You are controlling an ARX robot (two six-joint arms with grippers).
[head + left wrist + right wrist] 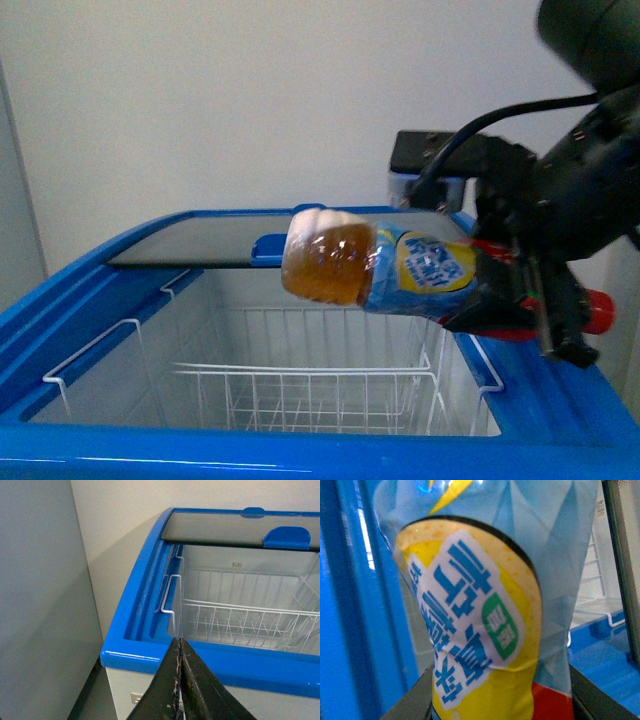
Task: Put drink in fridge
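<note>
My right gripper is shut on the drink, a clear bottle of amber liquid with a light-blue and yellow label. It lies sideways in the air above the right part of the open fridge, base pointing left, red cap at the far right. The label of the drink fills the right wrist view. My left gripper is shut and holds nothing; it hangs in front of the blue front rim of the fridge, near its left corner.
White wire baskets hang inside the fridge. The glass sliding lid covers the far part, with a blue handle. A tall grey cabinet stands close to the fridge's left side. A plain wall is behind.
</note>
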